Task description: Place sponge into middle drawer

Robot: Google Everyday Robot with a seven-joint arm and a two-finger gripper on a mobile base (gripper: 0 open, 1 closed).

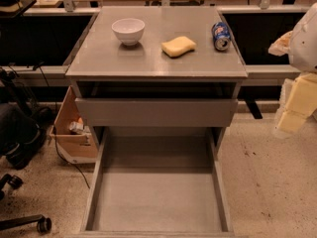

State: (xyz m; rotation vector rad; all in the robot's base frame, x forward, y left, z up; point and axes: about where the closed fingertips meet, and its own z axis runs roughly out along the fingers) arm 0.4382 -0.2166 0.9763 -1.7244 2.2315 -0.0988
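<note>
Grey cabinet surface (148, 61) fills the upper middle, whole top in view, far edge meets a dim background that is hard to make out. Middle drawer (158, 197) pulled far out toward the camera below it: long rectangular tray, flat grey floor, thin side walls, nothing lying in it, front end cut off by the bottom of the frame. Upper drawer (156, 112) above it is out only slightly, plain grey front panel showing, inside hidden in shadow under the top. Cardboard box (69, 133) on the floor to the left, partly hidden behind the cabinet, contents too small to tell. Claw (293, 114) at the far right edge, cream-yellow, hanging beside the cabinet at about upper-drawer height, partly cut off by the frame; whether it is spread or pressed together cannot be told. It holds nothing visible. Sponge (178, 46) lies flat on the surface, right of centre, well apart from the claw, up and to the left of it, not in the middle drawer. Sponge is soft yellow, wavy peanut-like outline, about as wide as the bowl. White bowl (128, 30) upright to its left, apart from it. Blue soda can (221, 36) on its side near the right edge, just right of the sponge, not touching.
</note>
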